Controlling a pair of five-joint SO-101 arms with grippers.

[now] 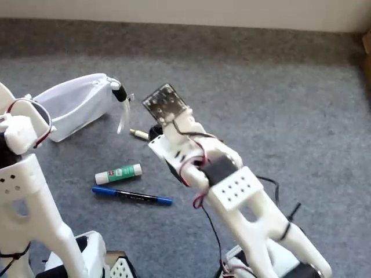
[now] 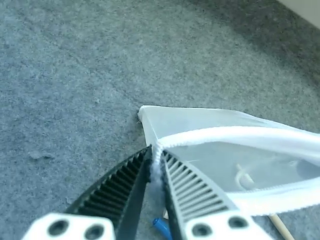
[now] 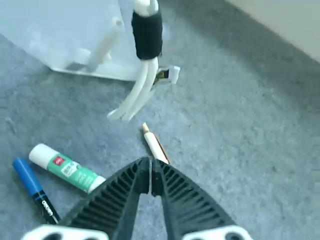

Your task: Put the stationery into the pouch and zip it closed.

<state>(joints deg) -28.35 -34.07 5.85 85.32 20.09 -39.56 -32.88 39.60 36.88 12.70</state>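
The white mesh pouch (image 1: pixel 75 104) lies at the back left with its mouth held up. My left gripper (image 2: pixel 156 162) is shut on the rim at one end of the pouch (image 2: pixel 225 145). A wooden pencil (image 1: pixel 139 134) lies on the carpet in front of the pouch's other end. My right gripper (image 3: pixel 150 172) is shut just over the near end of the pencil (image 3: pixel 152 140); nothing shows between its fingers. A green and white glue stick (image 1: pixel 119 173) and a blue pen (image 1: pixel 132 196) lie nearer the front. The glue stick (image 3: pixel 65 169) and pen (image 3: pixel 31 187) are beside the right gripper.
A black band with white cords (image 3: pixel 146 35) hangs from the pouch's end above the pencil. Grey carpet (image 1: pixel 278 104) stretches open to the right. The left arm's white body (image 1: pixel 26 174) stands at the front left, and a pale wall edge (image 1: pixel 232 14) runs along the back.
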